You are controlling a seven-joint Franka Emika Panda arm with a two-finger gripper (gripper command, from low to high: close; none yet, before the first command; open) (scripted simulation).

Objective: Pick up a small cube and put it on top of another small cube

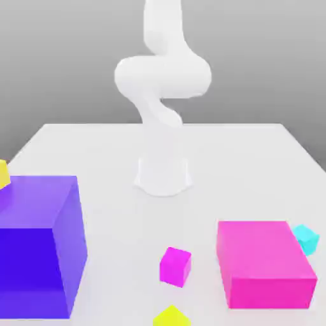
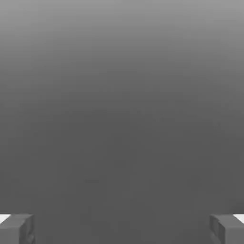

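The small cyan cube (image 1: 306,239) rests on the white table (image 1: 229,153) at the exterior view's right, just behind the far right corner of a big magenta box. One tiny yellow cube (image 1: 172,316) lies at the front edge of the picture. A second tiny yellow cube (image 1: 3,174) sits at the far left, on top of a purple box. The white arm (image 1: 162,83) rises from its base at the table's middle and leaves the picture at the top. In the hand view my gripper (image 2: 122,228) is open, its grey fingertips (image 2: 16,228) far apart, nothing between them, facing a plain grey background.
A large purple box (image 1: 38,245) stands at the front left and a large magenta box (image 1: 264,262) at the front right. Between them lies a tiny magenta cube (image 1: 175,265). The arm's base (image 1: 163,175) stands mid-table.
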